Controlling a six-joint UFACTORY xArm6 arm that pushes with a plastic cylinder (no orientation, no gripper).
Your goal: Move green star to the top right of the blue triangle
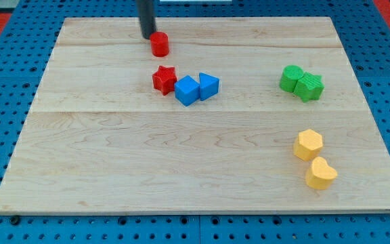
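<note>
My tip [147, 36] stands near the view's top, just left of a red cylinder [159, 44] and close to touching it. The blue triangle [208, 86] lies a little above the board's middle, with a blue cube [187, 90] against its left side. Two green blocks sit touching at the view's right: the right one looks like the green star [309, 87], and the left is a rounder green block [291, 78]. The tip is far to the left of both green blocks.
A red star [164, 79] sits just left of the blue cube. A yellow hexagon [308, 144] and a yellow heart [321, 173] lie at the lower right. The wooden board [114, 169] rests on a blue pegboard.
</note>
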